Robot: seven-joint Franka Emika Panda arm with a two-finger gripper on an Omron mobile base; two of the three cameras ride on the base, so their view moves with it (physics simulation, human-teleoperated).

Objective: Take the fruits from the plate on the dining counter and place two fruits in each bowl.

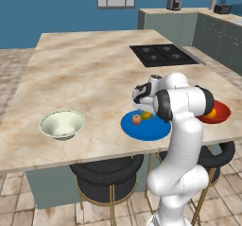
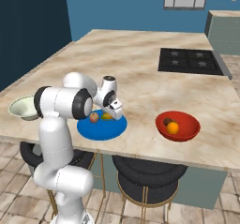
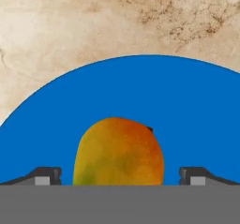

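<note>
On the dining counter (image 1: 85,69) lies the blue plate (image 1: 151,131) (image 2: 101,130) (image 3: 140,87). A pinkish-red apple (image 1: 136,119) (image 2: 94,117) and a green-yellow fruit (image 1: 147,116) (image 2: 107,116) (image 3: 118,153) rest on it. My gripper (image 1: 143,109) (image 2: 114,114) (image 3: 120,178) hangs open right over the green-yellow fruit, a fingertip (image 3: 44,176) on each side with gaps to the fruit. The red bowl (image 1: 222,116) (image 2: 185,133) holds an orange (image 1: 212,112) (image 2: 173,128) and a brown fruit (image 2: 167,121). The pale bowl (image 1: 62,124) (image 2: 23,108) stands with nothing in it.
A black cooktop (image 1: 163,55) (image 2: 190,61) is set into the far part of the counter. Dark round stools (image 1: 106,178) (image 2: 150,176) stand under the counter's near edge. Grey-green cabinets (image 1: 189,24) line the back right.
</note>
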